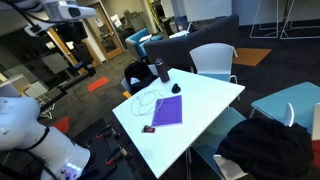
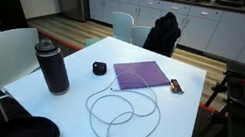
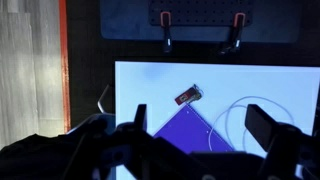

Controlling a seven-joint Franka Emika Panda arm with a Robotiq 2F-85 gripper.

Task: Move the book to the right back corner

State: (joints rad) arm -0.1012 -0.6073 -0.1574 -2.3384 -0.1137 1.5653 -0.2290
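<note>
Wrist view is looking down from well above a white square worktop (image 3: 265, 80), with the end effector (image 3: 198, 112) hovering in the air and touching nothing. Its two dark fingers (image 3: 141, 112) are standing wide apart, and between them, far below, a thin purple rectangular book (image 3: 195, 135) is showing with one corner pointing up the frame.

In both exterior views the book (image 1: 167, 110) (image 2: 141, 77) is lying flat and closed towards the middle of the worktop (image 1: 215, 95) (image 2: 116, 49), away from every corner. A small dark red card-like item (image 3: 189, 96) is lying near one corner of the book; in an exterior view it (image 2: 176, 86) is sitting just beside the book's edge, though whether the two are touching cannot be told. A small round black object (image 2: 99, 69) is resting near the opposite side of the book. A thin white looped cable (image 2: 120, 114) is lying spread out on the worktop beside the book, and in an exterior view its loop (image 1: 143, 100) is running partly over the book's edge. A tall dark cylindrical bottle (image 2: 54, 69) is standing upright near one edge of the worktop, well apart from the book.

White moulded chairs (image 1: 212, 60) are standing around the worktop, and a black garment (image 2: 165, 30) is hanging over one of them.
</note>
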